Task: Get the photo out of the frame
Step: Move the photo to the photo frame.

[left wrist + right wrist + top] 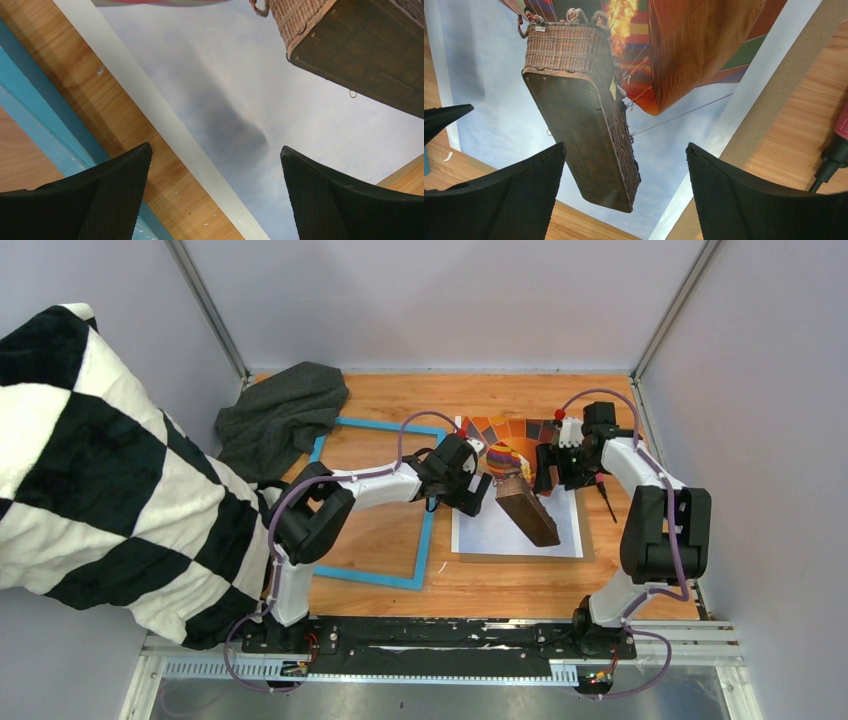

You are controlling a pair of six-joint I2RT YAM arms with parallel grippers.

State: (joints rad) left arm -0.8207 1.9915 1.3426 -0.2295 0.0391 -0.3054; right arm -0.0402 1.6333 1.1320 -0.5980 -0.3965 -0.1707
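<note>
The photo (500, 530), a hot-air balloon print with a dark basket and pale sky, lies flat on a brown backing board (588, 540) at the table's middle right. It also shows in the left wrist view (240, 100) and the right wrist view (499, 75). The blue frame (425, 540) lies flat to its left, apart from it, with bare table inside; its edge shows in the left wrist view (30, 110). My left gripper (478, 498) is open over the photo's left edge. My right gripper (552, 468) is open over the photo's upper right part.
A dark grey cloth (285, 415) lies bunched at the back left. A black-and-white checked cushion (90, 470) fills the left side. A screwdriver with a red handle (836, 150) lies on the table right of the backing board; it also shows from above (606, 502).
</note>
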